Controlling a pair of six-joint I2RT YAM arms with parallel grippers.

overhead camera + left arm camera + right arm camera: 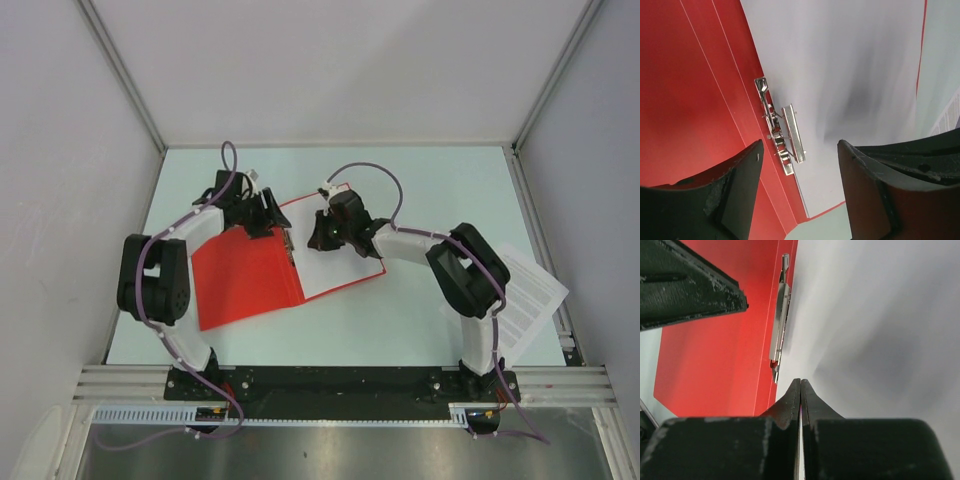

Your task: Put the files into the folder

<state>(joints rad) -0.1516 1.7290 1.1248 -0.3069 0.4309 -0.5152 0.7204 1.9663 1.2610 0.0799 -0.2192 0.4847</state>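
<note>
The red folder [245, 275] lies open at the table's middle, with a metal clip [782, 127] along its spine. A white sheet [335, 268] covers its right half, and a thin red border shows around it. My left gripper [268, 215] hovers open over the clip, one finger over the red cover [690, 100] and the other over the white sheet [850, 65]. My right gripper [318, 235] is shut with nothing visible between its fingers. Its tips [800, 381] stand over the sheet, just right of the clip [781, 310]. More files [530, 295], printed with text, lie at the table's right edge.
The printed files at the right edge lie partly under my right arm [465, 270] and overhang the table's side rail [560, 310]. Grey walls close in the table on the left, right and far sides. A finger of my left gripper [690, 285] crosses the top left of the right wrist view.
</note>
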